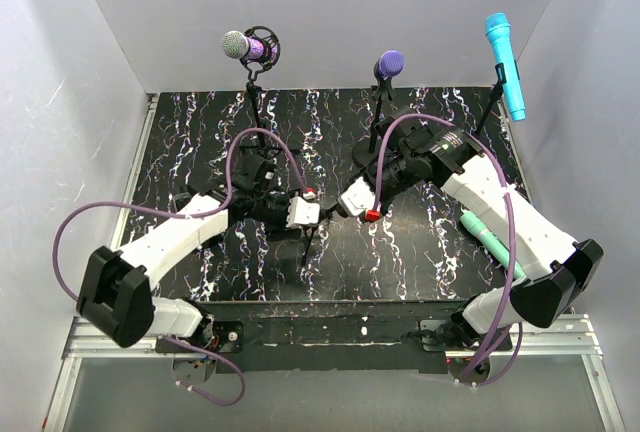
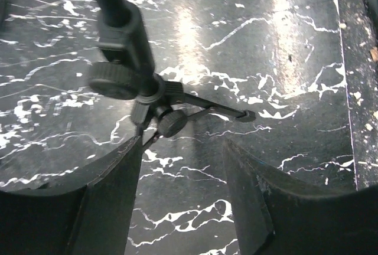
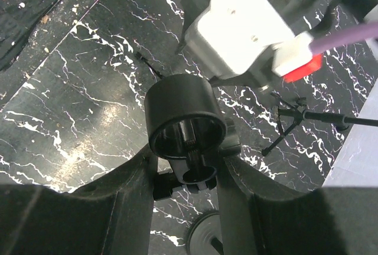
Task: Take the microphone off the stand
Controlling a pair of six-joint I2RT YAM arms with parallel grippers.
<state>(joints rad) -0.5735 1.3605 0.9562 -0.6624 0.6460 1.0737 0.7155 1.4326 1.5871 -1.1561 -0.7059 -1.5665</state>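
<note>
A small black tripod stand (image 2: 147,92) stands mid-table between my two grippers. Its clip (image 3: 186,110) is empty, seen from above in the right wrist view. A teal microphone (image 1: 487,237) lies on the table at the right, partly behind my right arm. My right gripper (image 3: 188,169) is shut on the clip's neck, one finger on each side. My left gripper (image 2: 183,149) is open and empty, low over the table, its left finger (image 2: 112,196) right by the tripod's hub. In the top view the left gripper (image 1: 312,224) and right gripper (image 1: 342,210) are close together.
Three other stands line the back: a silver-and-purple microphone (image 1: 240,46) in a shock mount, a purple microphone (image 1: 389,63), and a cyan microphone (image 1: 505,64). Another tripod's legs (image 3: 295,116) spread beside the held clip. White walls enclose the black marbled table (image 1: 200,152).
</note>
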